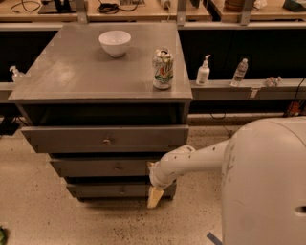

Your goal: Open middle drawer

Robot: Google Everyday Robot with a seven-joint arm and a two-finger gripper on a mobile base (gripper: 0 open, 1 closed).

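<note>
The robot's white body (pixel 267 186) filled the near right corner, and its arm (pixel 196 160) reached left toward the grey cabinet (pixel 28 91). The gripper (pixel 155 196) pointed down at the speckled floor (pixel 33 210), in front of the right end of the lowest drawer (pixel 110 190). It was open, and it held nothing that showed. Whether it touched the cabinet could not be told.

The middle drawer (pixel 95 167) sat second of three, its right end hidden behind the wrist and its small dull knob (pixel 118 167) well left of the gripper. Above it the top drawer (pixel 71 139) stood out further from the cabinet.

On the cabinet top a green and white can (pixel 163 69) stood near the right edge, its label too blurred to read. A white bowl (pixel 114 42) stood further back. Behind, along a grey ledge (pixel 267 91), stood a pump bottle (pixel 203 72) and a clear water bottle (pixel 239 72). Another pump bottle (pixel 16 74) stood at far left. Cables (pixel 111 7) lay on the wooden bench beyond.
</note>
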